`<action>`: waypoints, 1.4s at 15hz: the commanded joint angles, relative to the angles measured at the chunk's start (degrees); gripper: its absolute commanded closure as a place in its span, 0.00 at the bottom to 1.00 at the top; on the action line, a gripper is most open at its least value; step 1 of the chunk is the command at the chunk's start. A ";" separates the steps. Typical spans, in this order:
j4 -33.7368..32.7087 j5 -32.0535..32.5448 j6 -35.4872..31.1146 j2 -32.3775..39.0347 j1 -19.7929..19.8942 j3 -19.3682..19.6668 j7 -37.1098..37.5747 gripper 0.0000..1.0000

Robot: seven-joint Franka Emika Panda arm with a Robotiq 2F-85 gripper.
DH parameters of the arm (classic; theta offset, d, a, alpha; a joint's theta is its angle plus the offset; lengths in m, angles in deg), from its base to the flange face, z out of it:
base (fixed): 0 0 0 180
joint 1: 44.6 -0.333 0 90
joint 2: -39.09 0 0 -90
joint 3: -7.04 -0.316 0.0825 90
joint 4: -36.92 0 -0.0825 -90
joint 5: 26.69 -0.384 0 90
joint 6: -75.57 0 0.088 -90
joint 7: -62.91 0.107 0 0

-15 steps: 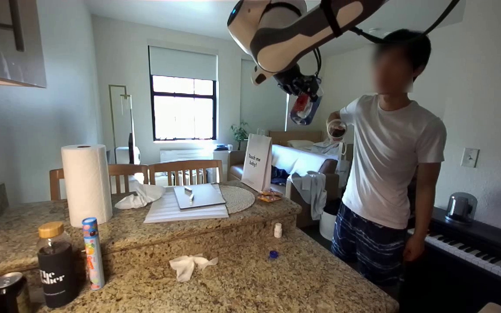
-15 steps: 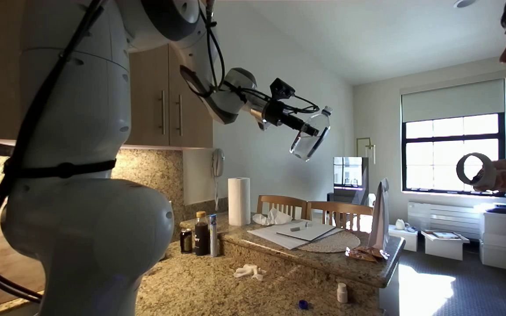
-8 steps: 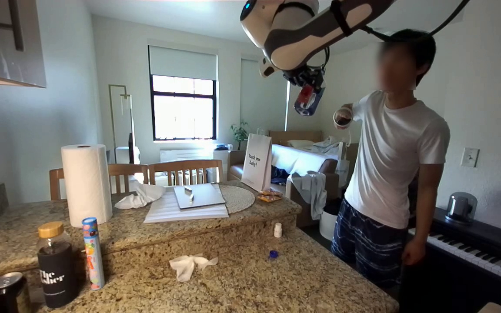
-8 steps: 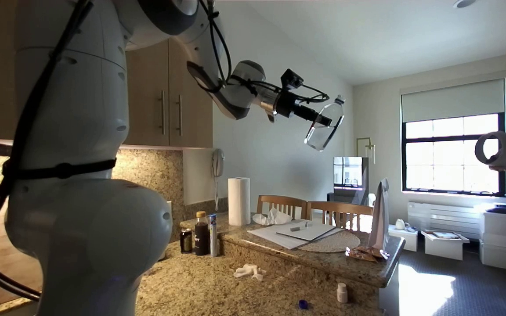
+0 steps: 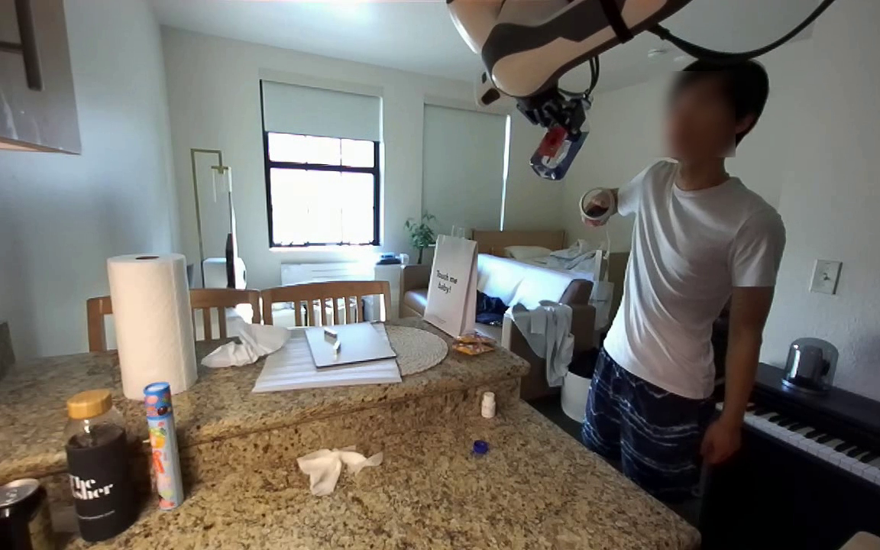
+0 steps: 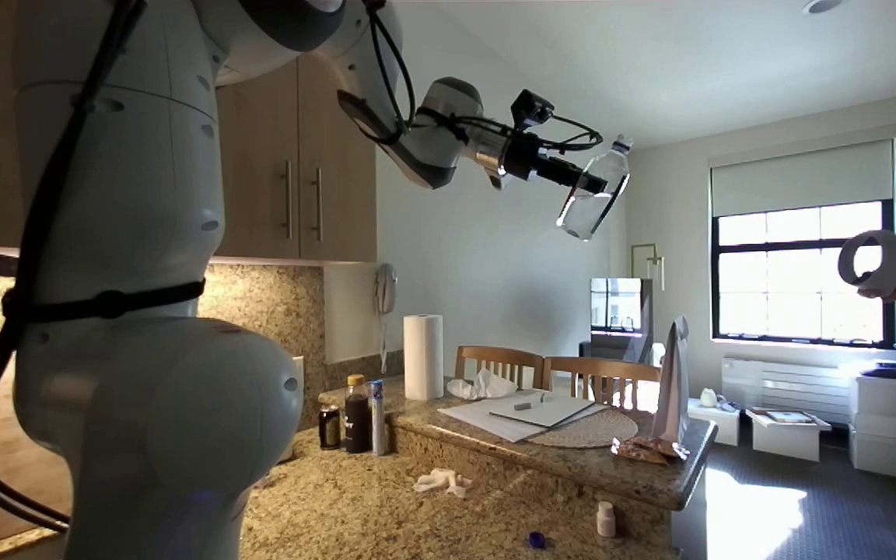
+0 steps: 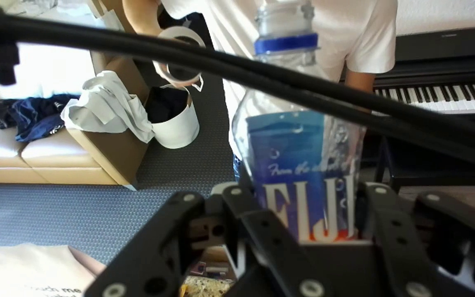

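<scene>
A clear plastic bottle with a blue FIJI label (image 7: 291,165) is held in my gripper (image 7: 303,194), whose fingers press on both of its sides. The bottle's mouth is uncapped, with a blue ring round the neck. In an exterior view the bottle (image 6: 589,211) leans, neck up and away from the arm, high over the counter, and the gripper (image 6: 594,183) is shut about its middle. In an exterior view its lower end (image 5: 551,162) hangs below the gripper (image 5: 554,126). Down on the granite lies a blue cap (image 5: 480,447); beside the raised step stands a small white bottle (image 5: 488,405).
A person (image 5: 696,283) stands near the bottle, an arm raised with a white ring-shaped device (image 6: 872,264). The counter bears a paper towel roll (image 5: 151,325), crumpled tissue (image 5: 333,467), a laptop (image 5: 350,344), a paper bag (image 5: 451,284), a dark bottle (image 5: 100,473) and a can (image 5: 16,516).
Gripper and bottle have risen and shifted right in both exterior views, the bottle staying tilted in the grip. The person's hand with the white device has come up somewhat.
</scene>
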 commanded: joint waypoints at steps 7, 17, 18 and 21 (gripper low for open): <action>-1.48 -2.82 -0.21 0.16 0.46 -0.91 -1.76 0.78; -6.19 -9.05 -0.03 0.24 0.74 -0.93 -5.23 0.78; -6.70 -9.26 0.20 0.59 0.72 -0.96 -5.30 0.78; -5.71 -8.51 0.25 0.71 0.51 -1.30 -2.59 0.53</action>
